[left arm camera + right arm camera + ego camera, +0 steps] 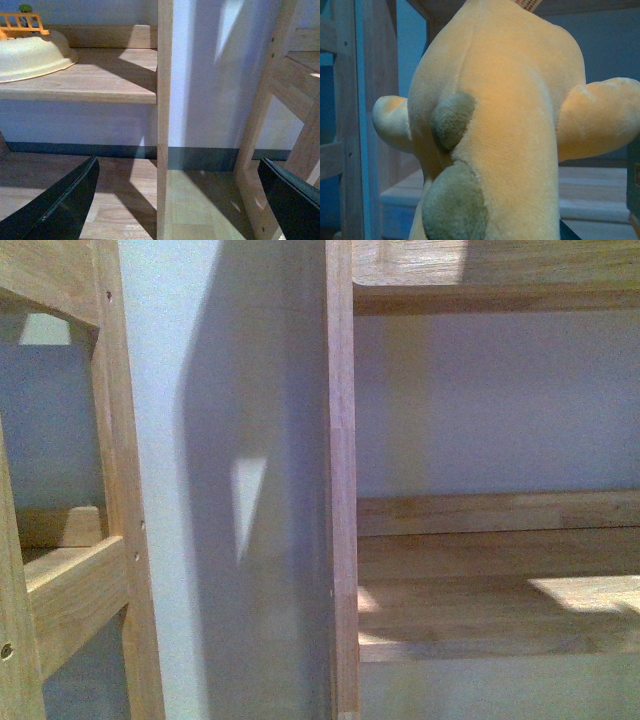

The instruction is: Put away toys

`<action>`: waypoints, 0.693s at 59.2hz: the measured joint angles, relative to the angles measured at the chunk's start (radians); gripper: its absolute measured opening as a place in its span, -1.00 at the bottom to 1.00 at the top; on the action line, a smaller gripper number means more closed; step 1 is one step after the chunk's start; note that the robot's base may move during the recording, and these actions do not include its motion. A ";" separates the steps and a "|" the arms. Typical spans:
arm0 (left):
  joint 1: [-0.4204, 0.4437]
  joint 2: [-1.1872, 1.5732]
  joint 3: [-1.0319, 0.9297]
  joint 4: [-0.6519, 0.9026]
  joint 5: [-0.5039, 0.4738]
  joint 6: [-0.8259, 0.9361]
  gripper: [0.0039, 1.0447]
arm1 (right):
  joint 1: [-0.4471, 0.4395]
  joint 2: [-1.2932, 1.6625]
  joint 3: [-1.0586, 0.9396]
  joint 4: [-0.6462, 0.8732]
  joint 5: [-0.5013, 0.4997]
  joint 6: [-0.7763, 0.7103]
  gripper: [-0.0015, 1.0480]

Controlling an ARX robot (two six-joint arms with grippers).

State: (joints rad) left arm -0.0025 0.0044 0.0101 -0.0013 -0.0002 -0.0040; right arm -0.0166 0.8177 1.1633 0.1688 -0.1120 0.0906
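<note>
- Left gripper (178, 161): its two dark, wedge-shaped fingers (60, 205) are spread wide apart, with nothing between them.
- Right gripper (600, 205): only dark slivers of its fingers (634, 180) show, clamped on the soft yellow-orange plush animal (510, 100).

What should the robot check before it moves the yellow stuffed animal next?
1. Plush toy close in front of the right wrist camera: ok.
2. Firm grip on it: cannot tell, the toy fills that view.
3. Room on the lower shelf board ahead: ok, bare wood shows.
4. Left gripper open and empty: ok.
5. Cream bowl resting on its shelf, apart from the left gripper: ok.
</note>
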 joint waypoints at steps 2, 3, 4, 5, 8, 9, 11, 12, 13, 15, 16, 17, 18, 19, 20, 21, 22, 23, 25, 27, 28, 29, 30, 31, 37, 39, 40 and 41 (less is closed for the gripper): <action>0.000 0.000 0.000 0.000 0.000 0.000 0.88 | 0.002 0.043 0.051 -0.016 0.001 0.009 -0.87; 0.000 0.000 0.000 0.000 0.000 0.000 0.88 | 0.003 0.072 0.086 -0.027 0.003 0.015 -0.87; 0.000 0.000 0.000 0.000 0.000 0.000 0.89 | 0.004 0.086 0.103 -0.033 0.004 0.021 -0.87; 0.000 0.000 0.000 0.000 0.000 0.000 0.88 | 0.007 0.115 0.138 -0.045 0.006 0.027 -0.87; 0.000 0.000 0.000 0.000 0.000 0.000 0.88 | 0.014 0.173 0.204 -0.066 0.012 0.042 -0.87; 0.000 0.000 0.000 0.000 0.000 0.000 0.88 | 0.016 0.186 0.220 -0.075 0.016 0.046 -0.87; 0.000 0.000 0.000 0.000 0.000 0.000 0.88 | 0.023 0.230 0.268 -0.091 0.019 0.052 -0.87; 0.000 0.000 0.000 0.000 0.000 0.000 0.88 | 0.028 0.258 0.300 -0.103 0.021 0.057 -0.87; 0.000 0.000 0.000 0.000 0.000 0.000 0.88 | 0.030 0.273 0.317 -0.111 0.022 0.059 -0.87; 0.000 0.000 0.000 0.000 0.000 0.000 0.88 | 0.036 0.315 0.366 -0.134 0.023 0.076 -0.87; 0.000 0.000 0.000 0.000 0.000 0.000 0.88 | 0.038 0.329 0.382 -0.142 0.023 0.080 -0.87; 0.000 0.000 0.000 0.000 0.000 0.000 0.88 | 0.041 0.356 0.415 -0.159 0.023 0.089 -0.87; 0.000 0.000 0.000 0.000 0.000 0.000 0.88 | 0.043 0.370 0.431 -0.167 0.023 0.093 -0.87; 0.000 0.000 0.000 0.000 0.000 0.000 0.89 | 0.045 0.382 0.446 -0.175 0.024 0.096 -0.87; 0.000 0.000 0.000 0.000 0.000 0.000 0.88 | 0.048 0.409 0.478 -0.192 0.025 0.106 -0.87; 0.000 0.000 0.000 0.000 0.000 0.000 0.89 | 0.050 0.422 0.494 -0.199 0.026 0.108 -0.87; 0.000 0.000 0.000 0.000 0.000 0.000 0.88 | 0.051 0.428 0.502 -0.203 0.026 0.114 -0.87; 0.000 0.000 0.000 0.000 0.000 0.000 0.88 | 0.054 0.460 0.540 -0.222 0.026 0.127 -0.87; 0.000 0.000 0.000 0.000 0.000 0.000 0.88 | 0.059 0.496 0.586 -0.246 0.027 0.140 -0.87; 0.000 0.000 0.000 0.000 0.000 0.000 0.88 | 0.063 0.531 0.631 -0.270 0.029 0.156 -0.87; 0.000 0.000 0.000 0.000 0.000 0.000 0.88 | 0.064 0.542 0.645 -0.278 0.031 0.160 -0.87; 0.000 0.000 0.000 0.000 0.000 0.000 0.88 | 0.066 0.554 0.660 -0.286 0.032 0.162 -0.87; 0.000 0.000 0.000 0.000 0.000 0.000 0.88 | 0.068 0.576 0.687 -0.303 0.033 0.171 -0.87; 0.000 0.000 0.000 0.000 0.000 0.000 0.88 | 0.070 0.587 0.702 -0.311 0.033 0.176 -0.87; 0.000 0.000 0.000 0.000 0.000 0.000 0.88 | 0.082 0.671 0.808 -0.377 0.041 0.205 -0.87; 0.000 0.000 0.000 0.000 0.000 0.000 0.88 | 0.089 0.706 0.854 -0.404 0.042 0.209 -0.87; 0.000 0.000 0.000 0.000 0.000 0.000 0.88 | 0.093 0.727 0.879 -0.420 0.042 0.211 -0.87; 0.000 0.000 0.000 0.000 0.000 0.000 0.88 | 0.097 0.747 0.905 -0.435 0.040 0.214 -0.87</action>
State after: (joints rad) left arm -0.0025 0.0044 0.0101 -0.0013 -0.0002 -0.0040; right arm 0.0807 1.5646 2.0682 -0.2661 -0.0715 0.3050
